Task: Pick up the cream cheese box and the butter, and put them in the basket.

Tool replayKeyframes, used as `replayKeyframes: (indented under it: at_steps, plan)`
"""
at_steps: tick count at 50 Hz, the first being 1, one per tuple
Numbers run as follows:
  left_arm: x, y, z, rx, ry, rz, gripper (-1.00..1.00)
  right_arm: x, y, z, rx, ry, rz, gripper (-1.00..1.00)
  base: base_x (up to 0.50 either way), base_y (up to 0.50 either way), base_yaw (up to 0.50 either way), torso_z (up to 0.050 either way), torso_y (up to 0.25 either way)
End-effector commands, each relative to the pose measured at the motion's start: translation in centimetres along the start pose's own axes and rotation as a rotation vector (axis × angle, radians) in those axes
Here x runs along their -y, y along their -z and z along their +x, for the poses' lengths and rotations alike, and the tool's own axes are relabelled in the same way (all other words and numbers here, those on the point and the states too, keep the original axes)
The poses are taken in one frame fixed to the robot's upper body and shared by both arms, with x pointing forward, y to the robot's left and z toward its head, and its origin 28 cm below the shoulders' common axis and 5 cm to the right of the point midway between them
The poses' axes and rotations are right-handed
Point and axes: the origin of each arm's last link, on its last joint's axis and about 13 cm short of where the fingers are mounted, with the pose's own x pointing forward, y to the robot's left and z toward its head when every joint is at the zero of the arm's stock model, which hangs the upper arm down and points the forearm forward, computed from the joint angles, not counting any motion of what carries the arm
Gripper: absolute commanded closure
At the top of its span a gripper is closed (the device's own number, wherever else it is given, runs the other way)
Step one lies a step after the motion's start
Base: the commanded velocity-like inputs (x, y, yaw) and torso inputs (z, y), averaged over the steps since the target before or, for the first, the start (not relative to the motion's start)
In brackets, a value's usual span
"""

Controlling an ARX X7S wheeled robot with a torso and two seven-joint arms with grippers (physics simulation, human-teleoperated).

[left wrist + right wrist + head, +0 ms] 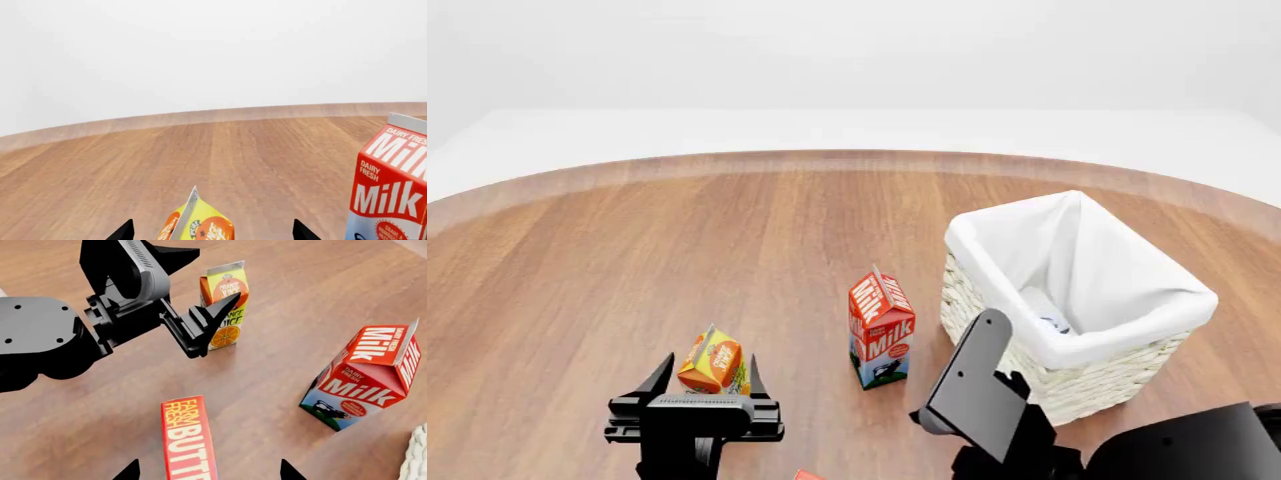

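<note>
Right gripper (207,471) open, empty, over red-orange butter (189,442), white lettering, apparently lying flat.

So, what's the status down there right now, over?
Both hands open. Right hand over the butter, not gripping. Left hand is short of the juice carton. Milk carton stands near the basket.

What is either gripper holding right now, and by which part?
Nothing is held. The left gripper is open, short of the orange juice carton. The right gripper is open above the butter, which lies on the table.
</note>
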Motion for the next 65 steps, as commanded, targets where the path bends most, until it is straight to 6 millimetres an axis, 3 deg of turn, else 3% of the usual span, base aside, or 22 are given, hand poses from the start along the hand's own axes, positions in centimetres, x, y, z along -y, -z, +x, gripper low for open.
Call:
replayKeyframes:
  at_steps: [1, 46, 65]
  plan:
    - [0.0, 0.0, 0.0, 0.000, 0.001, 0.001, -1.00, 0.3, 0.0, 0.9, -0.016, -0.017, 0.002, -1.00, 0.00, 0.00, 0.00, 0.000, 0.000]
    - [0.0, 0.1, 0.1, -0.001, -0.001, 0.000, -1.00, 0.9, 1.4, 4.1, -0.070, -0.064, 0.035, -1.00, 0.00, 0.00, 0.00, 0.000, 0.000]
    - [0.0, 0.0, 0.0, -0.001, -0.002, 0.000, -1.00, 0.3, 2.1, 4.9, -0.086, -0.099, 0.031, -1.00, 0.00, 0.00, 0.00, 0.000, 0.000]
